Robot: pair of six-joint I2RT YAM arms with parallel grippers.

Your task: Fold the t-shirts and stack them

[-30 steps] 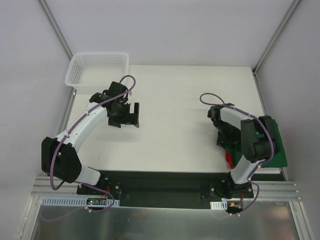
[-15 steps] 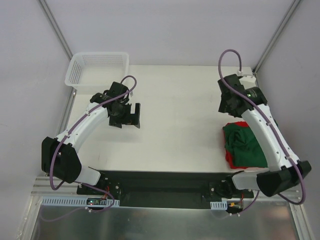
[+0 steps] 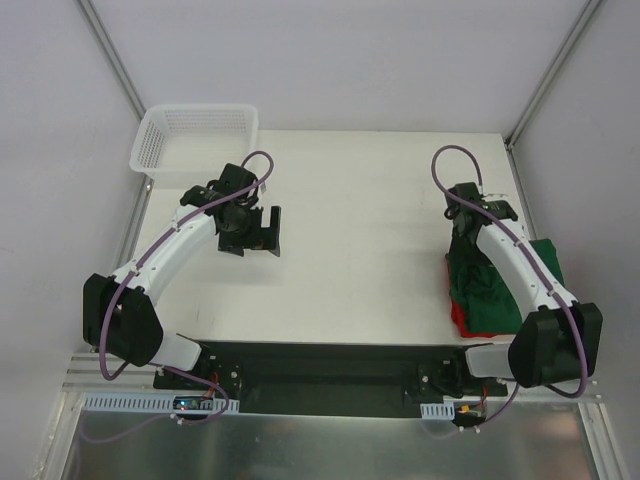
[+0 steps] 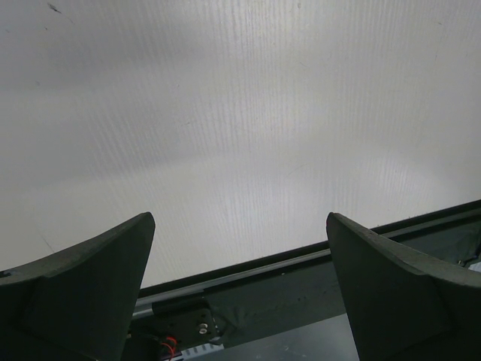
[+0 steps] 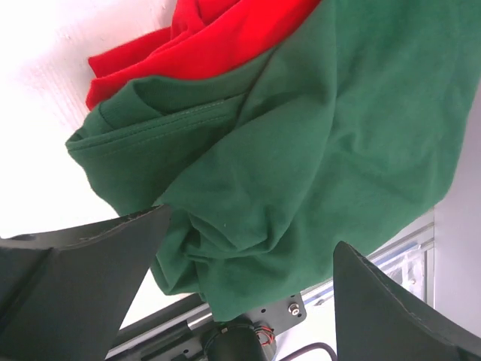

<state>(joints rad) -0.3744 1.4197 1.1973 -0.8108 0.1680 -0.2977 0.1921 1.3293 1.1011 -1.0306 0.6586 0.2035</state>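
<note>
**Position.** The green shirt point(image 5: 323, 143) is lying crumpled on top of the red shirt point(image 5: 218, 41) at the right side of the table point(image 3: 350, 200), close to its near corner. Only a strip of red is showing beside the green. Neither of the 2 shirts is looking folded.

**Grippers.** The right gripper point(image 5: 252, 233) is hanging over the green heap with its fingers point(image 5: 83, 286) spread wide and nothing between them. The left gripper point(image 3: 262, 230) is hovering over bare table, well apart from the shirts, and its fingers are also standing apart and holding nothing.

**Risks, as judged.**
- The green cloth is bunching in several layers, so a pinch is likely taking either 1 loose fold or the whole wad, and the shirt is then not opening flat.
- The red shirt is lying in contact underneath, so cotton gripping on cotton could be dragging it along.
- The pile is sitting near the table edge, so a pull toward that side could be sliding cloth off.
- The left arm is standing too far away to be steadying anything.

**Materials.** Both shirts are looking like soft, matte knit with stitched hems, limp and creasing freely. The table is looking smooth, white and finely ribbed. A white mesh basket point(image 3: 195, 135) is sitting at the far left corner.
</note>
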